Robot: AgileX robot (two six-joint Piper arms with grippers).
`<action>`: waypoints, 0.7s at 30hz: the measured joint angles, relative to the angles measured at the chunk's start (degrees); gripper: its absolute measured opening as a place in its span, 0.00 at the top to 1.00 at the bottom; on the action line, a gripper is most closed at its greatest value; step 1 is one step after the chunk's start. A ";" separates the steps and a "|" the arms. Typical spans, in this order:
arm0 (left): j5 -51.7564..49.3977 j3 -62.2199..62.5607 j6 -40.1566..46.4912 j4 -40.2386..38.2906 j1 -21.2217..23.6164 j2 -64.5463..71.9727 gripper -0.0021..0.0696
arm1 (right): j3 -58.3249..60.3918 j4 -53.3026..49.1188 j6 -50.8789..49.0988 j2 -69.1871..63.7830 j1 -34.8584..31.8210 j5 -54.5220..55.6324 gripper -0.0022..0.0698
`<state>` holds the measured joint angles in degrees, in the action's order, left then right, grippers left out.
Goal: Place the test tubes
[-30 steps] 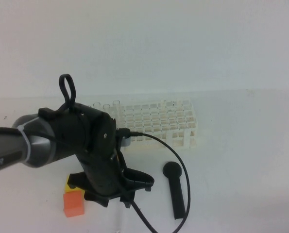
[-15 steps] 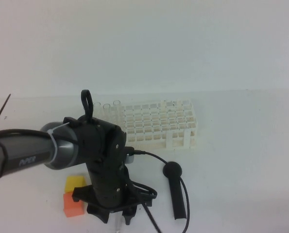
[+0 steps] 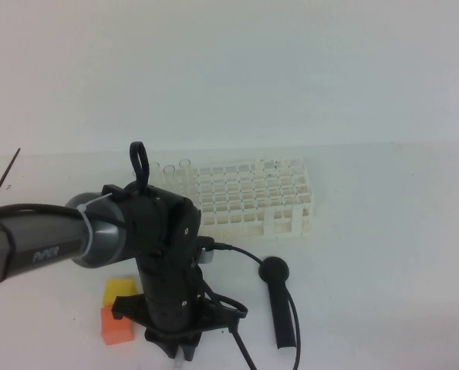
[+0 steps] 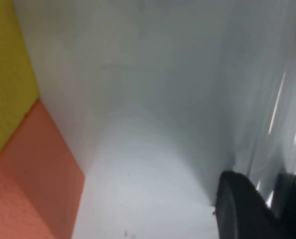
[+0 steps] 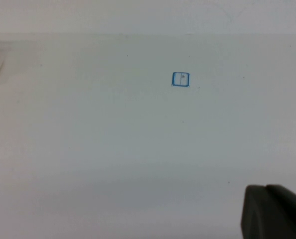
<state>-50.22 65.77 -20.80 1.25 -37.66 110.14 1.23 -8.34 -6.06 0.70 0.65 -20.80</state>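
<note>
Now lower: left gripper [image 4: 271, 199] has dropped to the near edge of the surface [image 3: 368, 270] beside the orange block [image 3: 116, 324], fingers [image 4: 240, 206] narrowly parted astride a lying test tube [image 4: 279, 99]; pickup judged imminent; rack [image 3: 252, 196] stands well apart; right gripper [image 5: 272, 209] parked elsewhere above the surface.

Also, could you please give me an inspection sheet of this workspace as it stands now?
Surface: white table, one small blue square mark.
Job's things: white plastic grid test tube rack at the back, clear glass tubes standing along its far side.
Clutter: yellow block beside orange block; black spoon-shaped tool.
Grippers: left gripper low over the table by the blocks; right gripper over bare table, outside high view.
Cables: black cable loops from left wrist past the tool.
Surroundings: plain white wall.
</note>
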 joint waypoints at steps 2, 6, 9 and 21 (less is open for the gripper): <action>0.00 0.00 0.01 -0.23 0.00 -0.47 0.81 | 0.00 0.00 0.00 0.00 0.00 0.00 0.97; -0.05 -0.24 1.79 -0.61 0.00 -1.80 0.81 | 0.00 0.00 0.00 0.00 0.00 0.00 0.97; -0.05 -0.31 5.93 -1.91 -0.14 -5.30 0.81 | 0.00 0.00 0.00 0.00 0.00 0.00 0.97; 14.53 -1.52 31.89 -14.54 -0.14 -23.97 0.81 | 0.00 -3.59 0.84 0.00 0.00 -0.12 0.97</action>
<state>-35.68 64.25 11.09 -13.29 -37.80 86.17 1.23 -11.93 -5.22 0.70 0.65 -20.92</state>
